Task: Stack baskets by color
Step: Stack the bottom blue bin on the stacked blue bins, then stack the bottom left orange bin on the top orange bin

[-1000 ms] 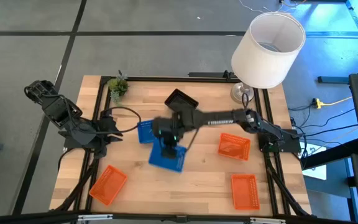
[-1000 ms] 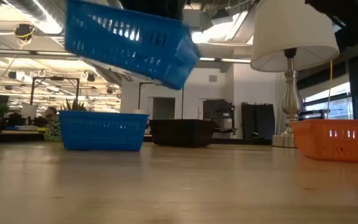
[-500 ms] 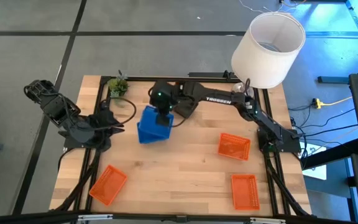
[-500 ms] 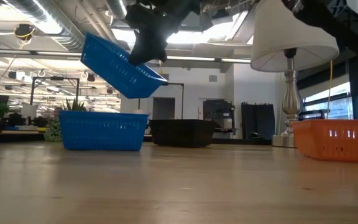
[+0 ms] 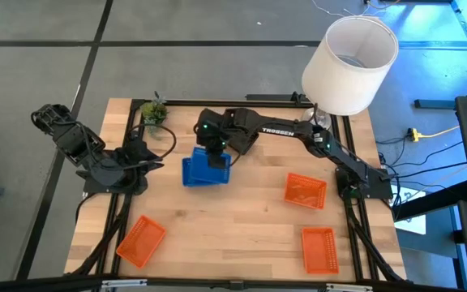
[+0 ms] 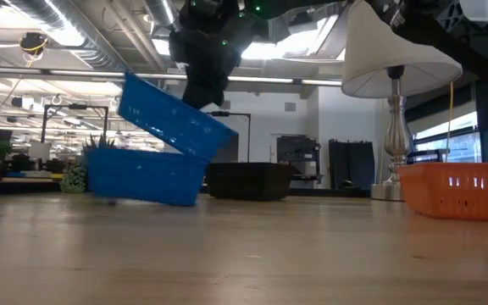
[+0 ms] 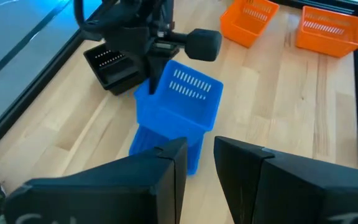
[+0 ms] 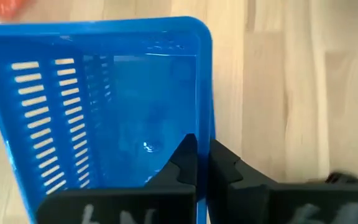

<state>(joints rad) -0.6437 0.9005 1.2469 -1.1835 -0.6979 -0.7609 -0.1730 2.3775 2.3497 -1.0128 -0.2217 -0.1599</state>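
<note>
Your right gripper (image 5: 215, 154) is clamped on the rim of a blue basket (image 6: 176, 116) and holds it tilted, with its low end inside a second blue basket (image 6: 142, 176) that rests on the table (image 5: 242, 235) near the middle. In the right wrist view you see the two fingers (image 8: 185, 163) pressed together on the basket wall.

Your left gripper (image 7: 197, 155) waits at the left edge of the table, pointing toward the blue baskets, and holds nothing; its fingers stand a little apart.

Black baskets (image 7: 114, 65) sit just behind the blue ones, under the right arm; you cannot tell how many. Three orange baskets lie apart: one (image 5: 141, 240) at the front left, one (image 5: 306, 191) on the right, one (image 5: 318, 248) at the front right.
</note>
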